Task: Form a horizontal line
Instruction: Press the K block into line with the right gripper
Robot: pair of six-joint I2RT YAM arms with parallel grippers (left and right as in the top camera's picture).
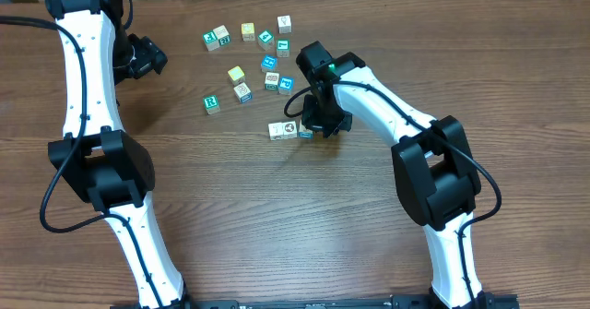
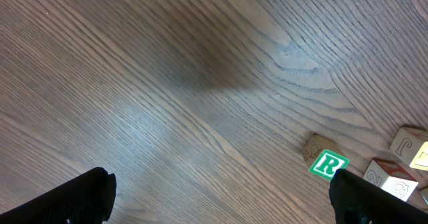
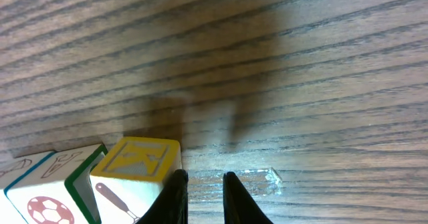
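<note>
The horizontal line (image 1: 289, 129) is a short row of three cubes on the wooden table, just left of my right gripper (image 1: 323, 124). In the right wrist view the row's end cube is a yellow-topped K cube (image 3: 137, 158), with a green-edged cube (image 3: 77, 167) beside it. My right gripper (image 3: 204, 184) is shut to a narrow gap with nothing between the fingers, and its left finger rests against the K cube's side. My left gripper (image 1: 152, 58) is far back left. It is open and empty (image 2: 221, 190) over bare table.
Several loose cubes (image 1: 249, 51) lie scattered behind the row. A green R cube (image 1: 212, 102) lies to the left and also shows in the left wrist view (image 2: 328, 164), next to two pale cubes (image 2: 401, 164).
</note>
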